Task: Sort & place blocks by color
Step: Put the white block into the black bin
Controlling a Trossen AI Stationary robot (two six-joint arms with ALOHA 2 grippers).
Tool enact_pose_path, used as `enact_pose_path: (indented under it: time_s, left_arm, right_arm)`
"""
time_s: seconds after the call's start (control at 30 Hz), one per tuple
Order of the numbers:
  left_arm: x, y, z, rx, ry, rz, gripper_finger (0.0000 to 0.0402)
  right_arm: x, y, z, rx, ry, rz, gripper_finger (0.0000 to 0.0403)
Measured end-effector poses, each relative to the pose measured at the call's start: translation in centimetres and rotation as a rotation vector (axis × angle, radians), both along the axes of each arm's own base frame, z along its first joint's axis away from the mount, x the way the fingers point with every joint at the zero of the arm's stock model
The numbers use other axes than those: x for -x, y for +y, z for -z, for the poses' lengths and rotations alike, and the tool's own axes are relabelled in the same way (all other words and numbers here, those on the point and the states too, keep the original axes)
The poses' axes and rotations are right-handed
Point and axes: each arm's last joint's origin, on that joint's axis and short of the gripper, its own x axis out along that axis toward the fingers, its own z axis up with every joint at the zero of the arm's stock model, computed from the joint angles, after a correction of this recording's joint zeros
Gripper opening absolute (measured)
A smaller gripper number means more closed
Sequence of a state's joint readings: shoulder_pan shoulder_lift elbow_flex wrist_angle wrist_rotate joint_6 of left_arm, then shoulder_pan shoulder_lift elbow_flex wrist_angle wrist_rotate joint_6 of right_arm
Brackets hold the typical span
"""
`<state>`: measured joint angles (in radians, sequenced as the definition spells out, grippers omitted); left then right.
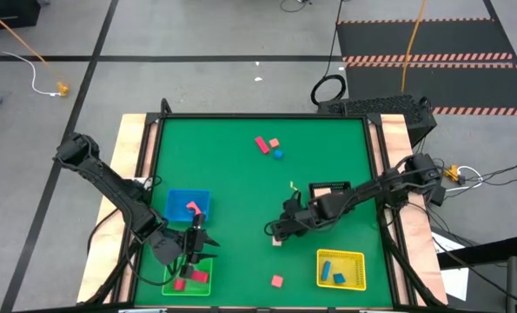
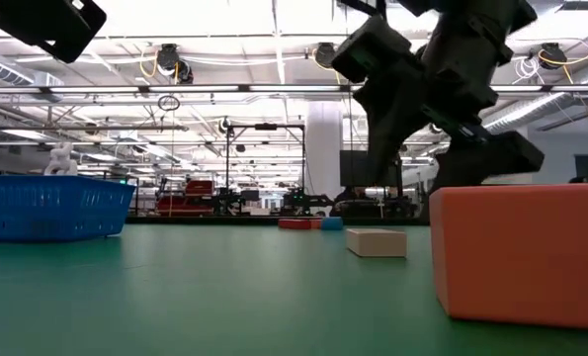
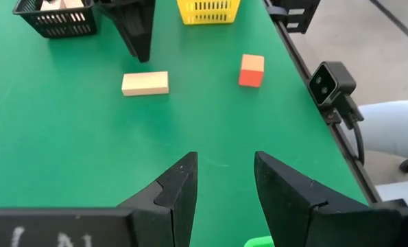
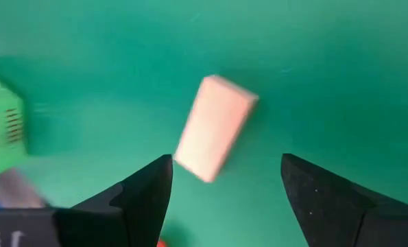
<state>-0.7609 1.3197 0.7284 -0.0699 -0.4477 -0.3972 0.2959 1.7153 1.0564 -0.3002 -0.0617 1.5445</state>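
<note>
Right wrist view blurs the cream block (image 4: 215, 127) below the spread right gripper (image 4: 224, 189).

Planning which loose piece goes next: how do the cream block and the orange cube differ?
The cream block is a pale, long, flat bar; the orange cube is squat and vivid. The block lies under the open right gripper; the cube has no gripper over it. Both rest loose on the mat, outside any tray.

Both arms: matte black, jointed.
Left claw (image 3: 224, 189) and right claw (image 4: 221, 189): black wedge fingers; white scrawl on left wrist housing, 7 o'clock.
</note>
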Motion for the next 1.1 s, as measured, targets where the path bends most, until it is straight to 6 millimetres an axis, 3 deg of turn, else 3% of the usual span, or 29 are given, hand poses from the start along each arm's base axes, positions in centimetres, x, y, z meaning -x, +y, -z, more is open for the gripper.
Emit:
enact_pose_path:
  time_s: [0.2, 0.53, 0.8, 1.0, 1.1]
  left_arm:
    - [0.1, 0.1, 0.2, -0.014, 0.023, -0.005, 0.0145]
    - [0.3, 0.3, 0.5, -0.037, 0.054, -0.009, 0.0145]
    - [0.4, 0.4, 0.6, -0.050, 0.063, -0.006, 0.0145]
    - [0.4, 0.4, 0.6, -0.053, 0.063, -0.005, 0.0145]
    - [0.4, 0.4, 0.7, -0.057, 0.068, -0.006, 0.0145]
  right_arm:
    - [-0.9, -0.2, -0.9, 0.022, -0.022, 0.033, 0.0262]
    - [-1.7, 0.1, 2.1, 0.040, 0.056, 0.040, 0.0261]
    - [-2.0, 0.2, 1.9, 0.059, 0.042, 0.052, 0.0261]
    - [-3.3, 0.5, 1.2, 0.057, 0.005, 0.056, 0.0261]
    - [-4.1, 0.7, 1.9, 0.065, 0.040, 0.038, 0.0260]
